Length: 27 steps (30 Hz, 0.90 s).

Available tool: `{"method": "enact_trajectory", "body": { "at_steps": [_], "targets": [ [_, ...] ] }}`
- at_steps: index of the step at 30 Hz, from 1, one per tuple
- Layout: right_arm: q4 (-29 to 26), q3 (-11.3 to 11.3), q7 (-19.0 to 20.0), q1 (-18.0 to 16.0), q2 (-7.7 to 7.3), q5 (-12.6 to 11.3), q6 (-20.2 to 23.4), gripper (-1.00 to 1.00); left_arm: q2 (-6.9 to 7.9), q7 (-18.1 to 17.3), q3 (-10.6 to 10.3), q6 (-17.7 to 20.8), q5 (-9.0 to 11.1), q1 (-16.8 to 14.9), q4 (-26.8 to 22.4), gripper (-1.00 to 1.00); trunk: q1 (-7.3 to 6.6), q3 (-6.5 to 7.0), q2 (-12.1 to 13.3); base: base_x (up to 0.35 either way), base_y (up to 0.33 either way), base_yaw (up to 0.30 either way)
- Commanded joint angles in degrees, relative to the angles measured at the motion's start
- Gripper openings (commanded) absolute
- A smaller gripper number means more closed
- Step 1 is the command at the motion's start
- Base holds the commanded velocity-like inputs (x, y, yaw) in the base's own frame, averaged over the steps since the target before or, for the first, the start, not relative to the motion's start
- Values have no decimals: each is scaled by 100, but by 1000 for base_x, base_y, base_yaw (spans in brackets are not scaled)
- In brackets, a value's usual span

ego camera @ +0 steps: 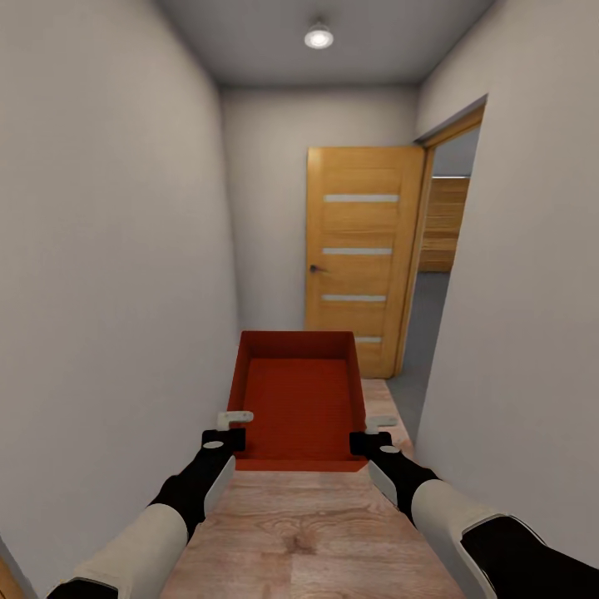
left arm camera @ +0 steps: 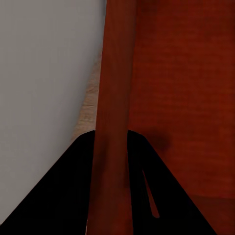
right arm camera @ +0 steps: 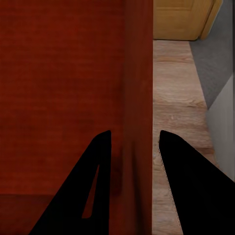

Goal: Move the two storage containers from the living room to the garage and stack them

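the left gripper is clamped on the left side wall of a red-orange storage container, near the corner closest to the robot; in the left wrist view its two dark fingers sit one on each side of that thin upright wall. the right gripper mirrors it, pinched over the right side wall near its own close corner, and the right wrist view shows one finger inside the bin and the other outside, with the wall running between them. so the container hangs between the two arms, directly ahead of both grippers, open top up and empty, its long axis pointing straight away from the robot down a narrow hallway. neither arm is nearer; they share the load evenly. below it is light wood plank flooring, with plain pale walls close on either side. beyond the far edge of the bin stands an open wooden door with pale horizontal strips, and just right of it a doorway opens onto a grey floor with horizontal wooden planks visible further back, probably the garage. judging from this, the carry must turn right through that opening, and the bin's width in the tight corridor looks like the thing to watch.
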Motion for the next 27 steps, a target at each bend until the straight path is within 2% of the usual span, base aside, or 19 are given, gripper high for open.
{"method": "enact_trajectory", "body": {
  "at_steps": [1,12,27],
  "targets": [
    [19,-64,-32,0,-47,-101,-24,-100,215,69,462,-77,-89,-4,-29,-100,5,-2,-4,321,0,-188],
    [19,-64,-32,0,-53,-101,-27,-100,215,68,462,-77,-89,-4,-29,-100,5,-2,-4,321,0,-195],
    [19,-64,-32,0,-54,-101,-32,-100,215,67,462,-77,-89,-4,-24,-100,5,-2,-4,321,0,-13]
  ]
}}
